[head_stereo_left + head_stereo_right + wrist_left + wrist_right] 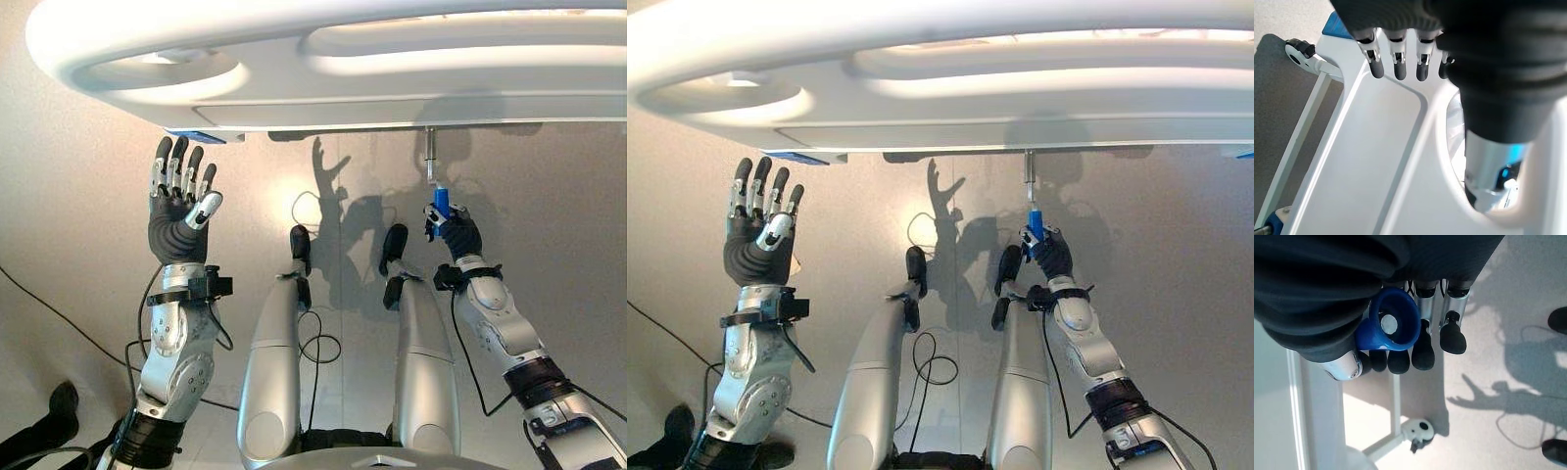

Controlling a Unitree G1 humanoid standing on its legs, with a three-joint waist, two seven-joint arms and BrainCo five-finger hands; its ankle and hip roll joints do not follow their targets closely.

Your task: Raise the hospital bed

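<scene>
While the white footboard (323, 69) of the hospital bed spanned the top of the eye views, the left hand (180, 211) hovered below it, fingers straight and released. The right hand (453, 231) clenched the blue crank handle (442, 202) beneath the board, presumably for cranking. Its mechanism stayed hidden underneath.

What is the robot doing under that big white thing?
The big white thing is the footboard of a hospital bed, and the robot stands right at it. Its right hand is curled round the blue handle of a crank that hangs on a metal rod below the board; in the right wrist view the fingers wrap the blue grip. Its left hand is held up open beside the board, touching nothing. Turning the crank would probably raise the bed.
</scene>
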